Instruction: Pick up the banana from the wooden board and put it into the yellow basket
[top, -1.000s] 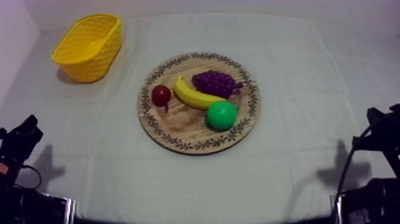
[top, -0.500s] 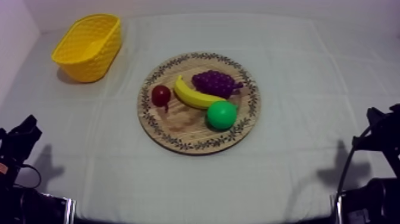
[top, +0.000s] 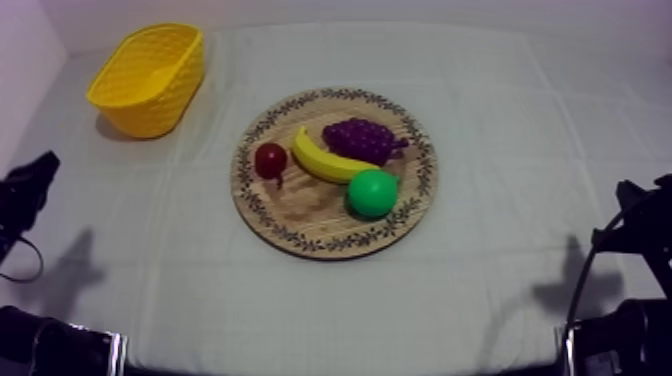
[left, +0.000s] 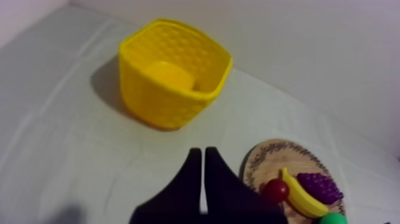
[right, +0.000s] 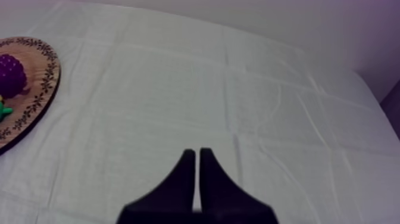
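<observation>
The yellow banana (top: 325, 157) lies across the middle of the round wooden board (top: 300, 218), between a small red fruit (top: 270, 160) and a purple bunch of grapes (top: 362, 138). The yellow basket (top: 140, 112) stands at the far left of the table. My left gripper (top: 32, 180) hangs high at the left edge, well short of the board. In the left wrist view its fingers lie together as a narrow wedge (left: 200, 151), shut on nothing, aimed between the basket (left: 161, 104) and the banana (left: 300, 198). My right gripper (right: 194, 152) is shut too, over bare cloth.
A round green fruit (top: 372, 193) sits on the board's near right part, touching the banana's end. The right arm (top: 636, 215) rests at the right edge. Open cloth lies between the basket and the board, and all along the front.
My left arm has risen and swung farther left and up in the top view. The right arm and all the fruit have stayed where they were.
</observation>
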